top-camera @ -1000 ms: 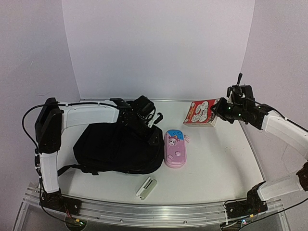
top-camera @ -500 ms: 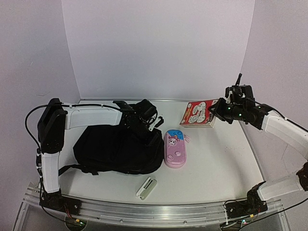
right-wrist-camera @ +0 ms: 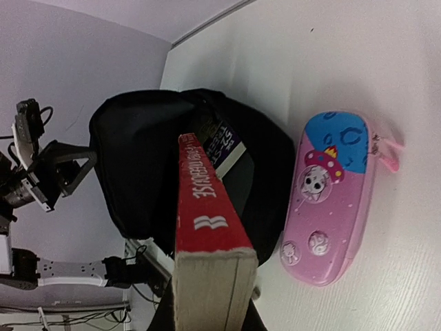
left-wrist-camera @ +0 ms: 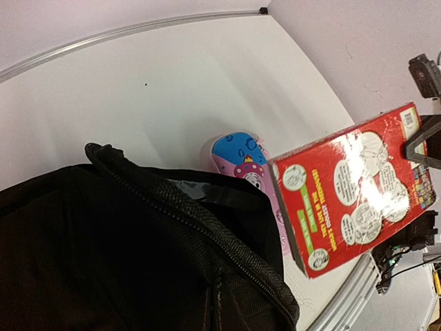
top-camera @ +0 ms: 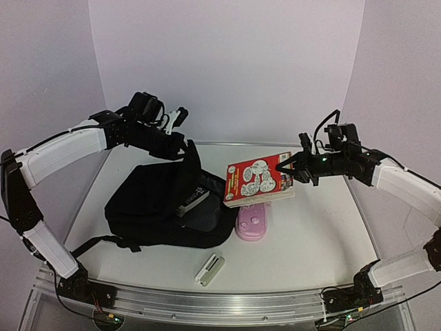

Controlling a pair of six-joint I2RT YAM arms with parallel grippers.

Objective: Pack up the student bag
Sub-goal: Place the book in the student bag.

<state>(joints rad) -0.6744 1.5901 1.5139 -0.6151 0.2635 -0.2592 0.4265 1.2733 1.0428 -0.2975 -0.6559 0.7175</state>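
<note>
Student bag flap in left gripper; red book in right gripper

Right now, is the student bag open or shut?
Open: the left gripper holds up a flap of the student bag, and a book shows inside.

White arms — black joints, cables

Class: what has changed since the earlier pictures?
The left gripper closed on the student bag and lifted its flap open. The right gripper carried the red book left, towards the bag. The pink pencil case and white item stayed put.
</note>
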